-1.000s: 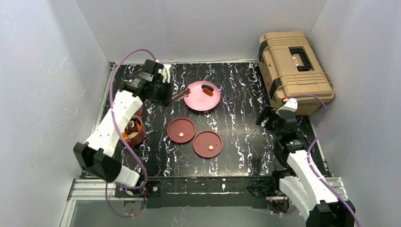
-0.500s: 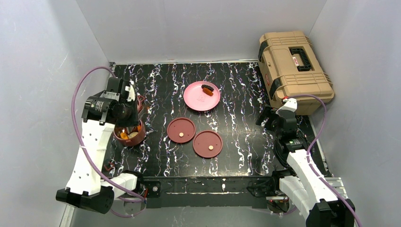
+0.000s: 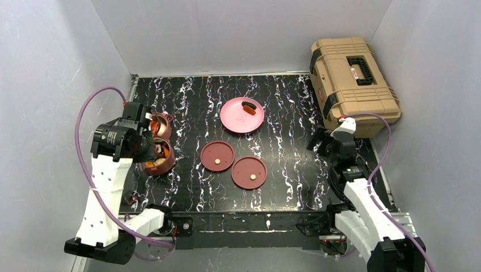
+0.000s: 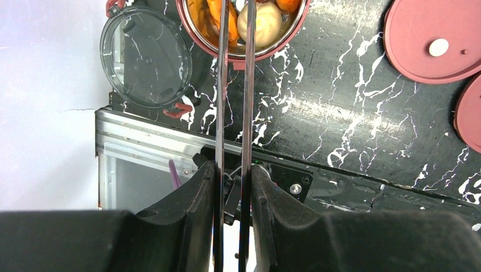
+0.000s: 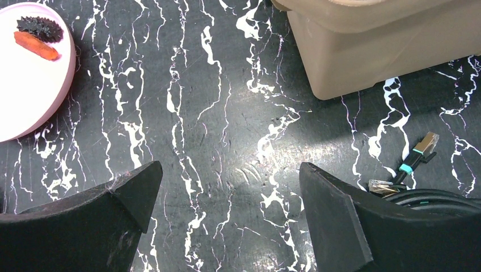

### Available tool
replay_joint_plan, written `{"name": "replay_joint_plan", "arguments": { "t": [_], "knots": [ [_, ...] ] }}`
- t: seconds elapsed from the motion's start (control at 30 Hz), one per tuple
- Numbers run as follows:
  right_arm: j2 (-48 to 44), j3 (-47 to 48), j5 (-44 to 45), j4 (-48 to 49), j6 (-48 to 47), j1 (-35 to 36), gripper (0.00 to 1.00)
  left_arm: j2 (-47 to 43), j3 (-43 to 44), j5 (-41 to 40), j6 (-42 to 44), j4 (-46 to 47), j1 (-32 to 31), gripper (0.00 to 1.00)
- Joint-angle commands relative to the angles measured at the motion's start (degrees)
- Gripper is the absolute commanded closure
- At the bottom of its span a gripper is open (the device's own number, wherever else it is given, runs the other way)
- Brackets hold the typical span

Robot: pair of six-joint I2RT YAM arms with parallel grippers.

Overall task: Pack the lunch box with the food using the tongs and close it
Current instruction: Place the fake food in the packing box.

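Left tool (image 3: 146, 148) clamps the slim dark metal tongs (image 4: 248, 85) over a maroon round bowl (image 3: 159, 160); right tool (image 3: 321, 139) stands wide.

Top view: that bowl sits at 9 o'clock on the black marbled worktop (image 3: 283, 102), with a second maroon bowl (image 3: 161, 126) just beside it toward 12. Two flat maroon disc lids (image 3: 217, 156) lie near the centre. The flat pink plate (image 3: 238, 120) toward 12 carries a dark piece (image 3: 248, 105), and the tan toolbox (image 3: 351, 85) is at 2.
Left wrist view: the fingers (image 4: 198, 198) are narrowed on both tong blades. The blades run up over the bowl at 12, above orange chunks (image 4: 207, 11) and a pale round bun (image 4: 262, 25), with their tips cut off by the frame. A clear round lid (image 4: 146, 56) lies at 10.
Right wrist view: the fingers (image 5: 133, 192) are spread far apart above the worktop. The plate is at 10 with the dark piece and an orange piece (image 5: 35, 45), and the toolbox is at 1.
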Motion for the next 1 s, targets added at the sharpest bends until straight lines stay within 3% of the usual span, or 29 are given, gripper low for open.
{"name": "replay_joint_plan", "arguments": {
  "t": [0.0,0.2,0.6,0.97],
  "knots": [
    [-0.7,0.6,0.1,2.4,0.1,-0.1,0.0,-0.2,-1.3,-0.5,-0.9,-1.3,0.2,0.89],
    [-1.3,0.5,0.3,2.2,0.0,-0.1,0.0,0.9,-3.0,5.2,-1.1,-0.5,0.2,0.83],
    [-1.9,0.7,0.5,1.6,0.0,-0.1,0.0,0.8,-3.4,5.1,-0.9,0.0,0.2,0.69],
    [-2.1,0.6,0.6,1.8,-0.1,-0.1,0.0,1.8,3.3,7.4,1.3,3.1,0.2,0.76]
  ]
}}
